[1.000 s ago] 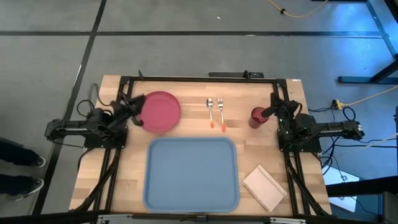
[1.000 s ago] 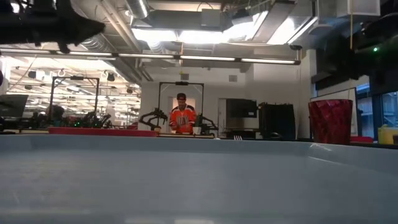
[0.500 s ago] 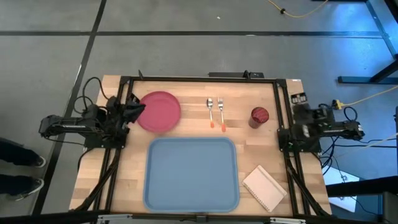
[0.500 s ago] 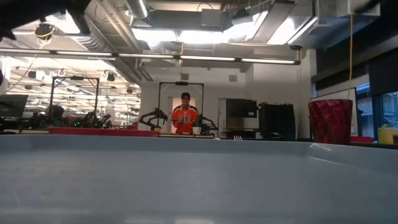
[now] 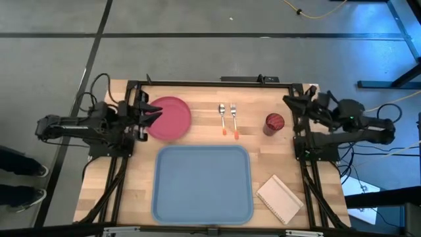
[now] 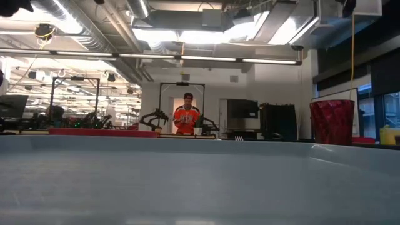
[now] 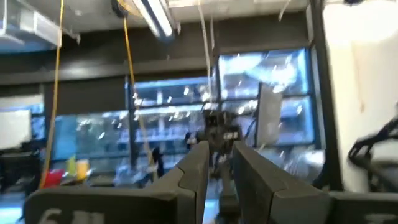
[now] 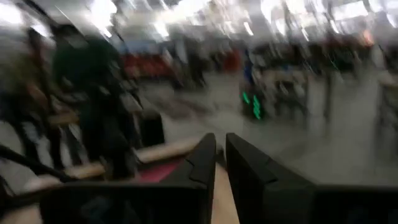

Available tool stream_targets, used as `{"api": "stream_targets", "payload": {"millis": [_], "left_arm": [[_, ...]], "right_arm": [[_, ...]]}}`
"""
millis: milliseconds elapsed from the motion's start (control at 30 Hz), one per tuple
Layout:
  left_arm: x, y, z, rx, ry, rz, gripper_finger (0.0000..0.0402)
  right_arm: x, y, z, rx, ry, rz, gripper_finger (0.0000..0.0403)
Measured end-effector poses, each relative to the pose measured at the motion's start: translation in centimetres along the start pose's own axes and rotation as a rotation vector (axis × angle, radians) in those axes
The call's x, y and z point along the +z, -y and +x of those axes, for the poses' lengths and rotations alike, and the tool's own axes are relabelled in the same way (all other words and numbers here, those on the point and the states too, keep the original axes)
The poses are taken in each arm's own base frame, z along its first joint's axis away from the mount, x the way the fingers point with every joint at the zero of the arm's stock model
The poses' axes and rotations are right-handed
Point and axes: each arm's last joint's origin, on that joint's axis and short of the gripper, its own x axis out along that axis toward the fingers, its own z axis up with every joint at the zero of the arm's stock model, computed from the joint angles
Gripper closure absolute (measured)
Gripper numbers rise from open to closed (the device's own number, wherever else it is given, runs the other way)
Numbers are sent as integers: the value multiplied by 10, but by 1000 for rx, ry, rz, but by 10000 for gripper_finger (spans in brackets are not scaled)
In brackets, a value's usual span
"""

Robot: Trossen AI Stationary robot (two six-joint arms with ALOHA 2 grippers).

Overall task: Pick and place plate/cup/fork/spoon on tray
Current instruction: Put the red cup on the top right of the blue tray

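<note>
1. High view only: full layout of the wooden surface [image 5: 197, 99]. The tray [image 5: 202, 184] lies at the near middle and holds nothing. The plate [image 5: 170, 118] sits beyond the tray's left corner; the spoon [image 5: 222, 118] and the fork [image 5: 233, 119] lie side by side, just apart, beyond the tray's far edge; the cup [image 5: 273, 123] stands to the right of them. None of the four is on the tray. A white notepad [image 5: 279, 199] lies just off the tray's right near corner.
2. High view: left hand [image 5: 152, 113] is at the plate's left rim, whether touching it cannot be told. Right hand [image 5: 291, 101] is beyond and to the right of the cup, apart from it.
3. Low view: neither hand is identifiable. It adds the side aspect: the tray rim [image 6: 200, 145] fills the foreground, the plate [image 6: 103, 132] shows as a thin red strip at left, the cup [image 6: 332, 122] stands upright at right. Cup contents cannot be told. A person in an orange top [image 6: 185, 119] stands far back in the room.
4. Left wrist view: left hand [image 7: 221, 163] has its fingers set narrow, a slim gap between them, nothing in it; room windows behind.
5. Right wrist view: right hand [image 8: 220, 163] likewise narrow, holding nothing; background is blurred.
</note>
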Motion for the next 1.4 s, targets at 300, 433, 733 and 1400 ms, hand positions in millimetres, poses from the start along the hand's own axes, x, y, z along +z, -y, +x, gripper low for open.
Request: {"api": "stream_targets", "payload": {"millis": [300, 433, 733, 1400], "left_arm": [[-16, 1, 24, 2, -339, -144, 335], [-24, 2, 27, 3, -384, -146, 335], [-29, 3, 29, 3, -412, -145, 335], [-28, 2, 29, -4, -409, -112, 335]], "right_arm": [[28, -21, 21, 195, -439, 92, 359], [21, -26, 30, 139, -679, 74, 359], [-20, -34, 52, -50, -1029, 50, 359], [-52, -31, 87, -508, -1082, 207, 359]]}}
